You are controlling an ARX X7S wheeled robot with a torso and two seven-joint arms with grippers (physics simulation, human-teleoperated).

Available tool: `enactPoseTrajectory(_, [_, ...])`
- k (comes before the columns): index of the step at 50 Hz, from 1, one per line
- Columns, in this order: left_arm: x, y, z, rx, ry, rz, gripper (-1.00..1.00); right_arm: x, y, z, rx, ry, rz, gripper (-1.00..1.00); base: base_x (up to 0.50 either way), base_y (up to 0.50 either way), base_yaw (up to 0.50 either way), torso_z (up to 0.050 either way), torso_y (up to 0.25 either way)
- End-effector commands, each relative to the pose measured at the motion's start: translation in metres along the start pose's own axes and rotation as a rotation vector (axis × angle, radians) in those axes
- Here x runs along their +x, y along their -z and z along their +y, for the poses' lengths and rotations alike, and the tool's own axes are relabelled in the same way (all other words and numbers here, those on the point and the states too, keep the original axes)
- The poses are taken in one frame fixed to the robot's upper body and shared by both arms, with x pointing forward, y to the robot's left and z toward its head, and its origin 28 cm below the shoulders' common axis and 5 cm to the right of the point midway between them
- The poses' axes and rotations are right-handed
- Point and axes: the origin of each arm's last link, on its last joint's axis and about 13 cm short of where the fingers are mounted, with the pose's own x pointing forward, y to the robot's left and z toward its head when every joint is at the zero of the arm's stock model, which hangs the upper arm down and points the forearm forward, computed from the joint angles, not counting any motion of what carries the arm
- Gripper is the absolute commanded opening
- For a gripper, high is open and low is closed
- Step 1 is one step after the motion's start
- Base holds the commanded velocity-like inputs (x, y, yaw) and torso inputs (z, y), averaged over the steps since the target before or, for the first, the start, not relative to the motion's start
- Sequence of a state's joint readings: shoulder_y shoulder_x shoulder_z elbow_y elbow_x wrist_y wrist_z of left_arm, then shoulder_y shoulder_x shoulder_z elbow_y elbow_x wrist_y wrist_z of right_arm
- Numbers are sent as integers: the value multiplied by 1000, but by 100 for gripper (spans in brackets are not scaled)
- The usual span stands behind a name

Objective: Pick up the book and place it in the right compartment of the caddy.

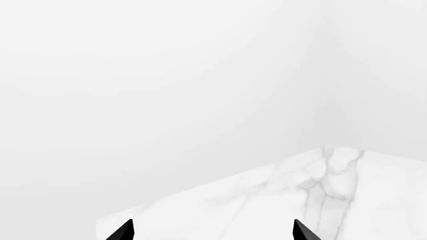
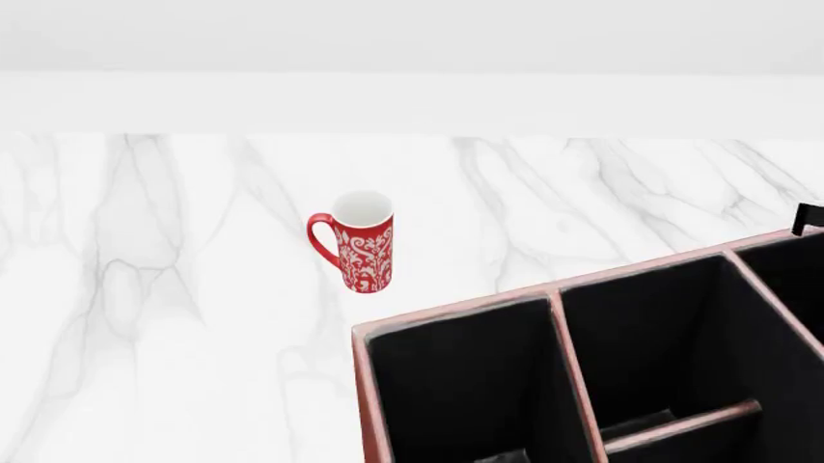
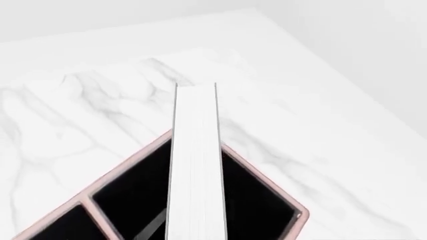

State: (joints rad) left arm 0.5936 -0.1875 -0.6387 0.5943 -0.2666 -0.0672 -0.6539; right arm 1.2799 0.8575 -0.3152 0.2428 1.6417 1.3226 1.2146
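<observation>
Right gripper not visible, grasp impossible to confirm; book [image 3: 195, 165] stretching straight out from it, page edges up, over the caddy [image 3: 267, 187] corner compartment. Left gripper [image 1: 212, 231] spread wide, holding nothing, above marble table [image 1: 320, 190].

The table [image 2: 193, 289] was smooth white marble; the mug [image 2: 365, 241] glazed ceramic; the caddy [image 2: 451, 313] matt reddish leather-look, black-lined; the book [image 3: 195, 165] showed white paper edges.
</observation>
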Motion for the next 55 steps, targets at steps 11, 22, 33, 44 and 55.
enactPoseTrajectory(11, [0,-1,-1,1,5,-3,100,11,3,2,3,10,-7,-100,0,0,0,0,2])
enactPoseTrajectory(22, [0,-1,-2,2,8,-4,100,20,9,7,1,-7,-12,-100,0,0,0,0,2])
enactPoseTrajectory(33, [0,-1,-2,2,10,-6,100,28,16,10,-4,-21,12,-100,0,0,0,1,1])
enactPoseTrajectory(44, [0,-1,-2,4,11,-6,100,37,24,15,-13,-32,35,-100,0,0,0,0,2])
enactPoseTrajectory(55, [-1,-2,-2,1,12,-6,100,47,32,17,-21,-33,60,-100,0,0,0,0,1])
